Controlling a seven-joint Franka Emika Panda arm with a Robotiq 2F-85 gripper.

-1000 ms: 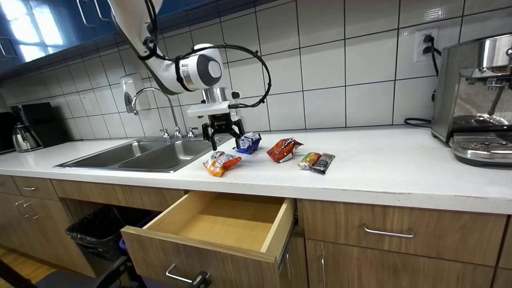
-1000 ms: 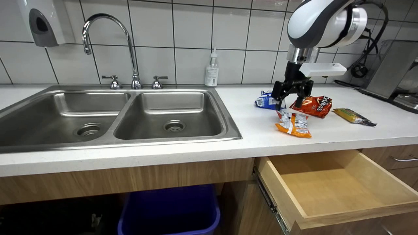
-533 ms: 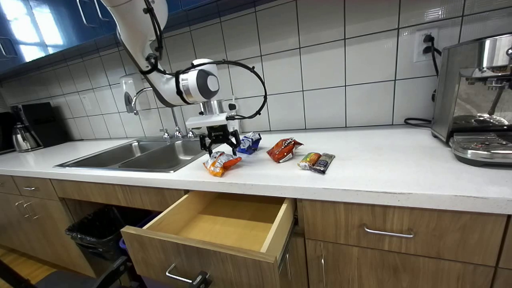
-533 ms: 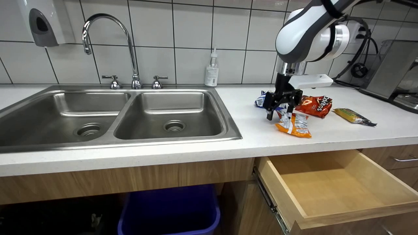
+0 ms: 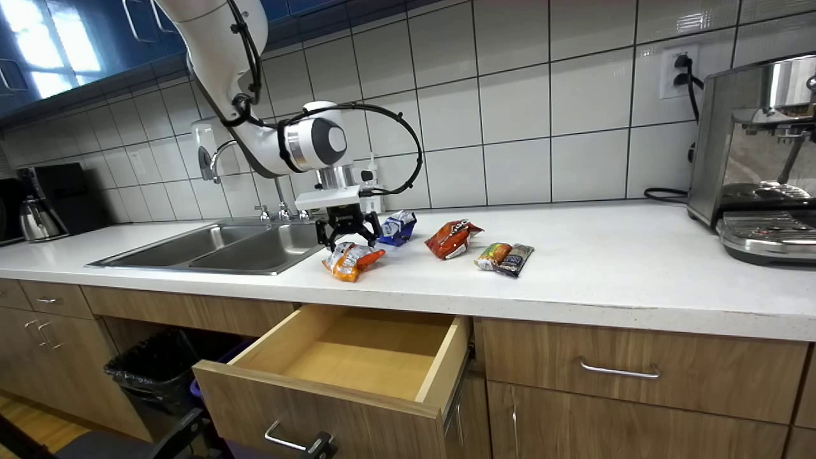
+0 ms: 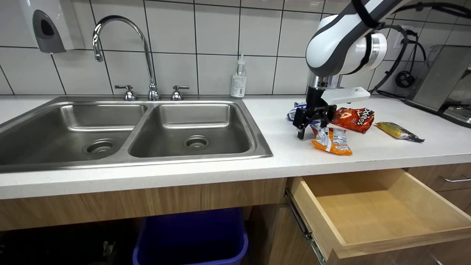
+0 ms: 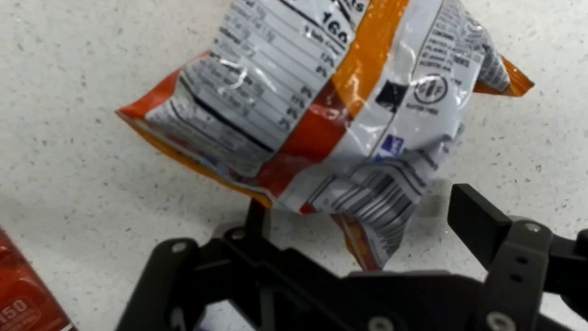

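Note:
My gripper is open around the lower end of an orange-and-silver chip bag on the white counter. The bag's barcode corner lies between the fingers in the wrist view. Its edge hides the left fingertip, while the right finger stands a little apart from it. In both exterior views the gripper points down at the orange bag, low over the counter. Close behind is a blue bag, partly covered by the gripper in an exterior view. A red bag lies beside them.
Two small packets, one yellow-green and one dark, lie beyond the red bag. Below the counter edge a wooden drawer is pulled out. A steel sink and a coffee machine flank the area.
The gripper has come down and moved toward the sink, staying open, until its fingers reach the orange bag. In the last half second that bag has shifted very slightly.

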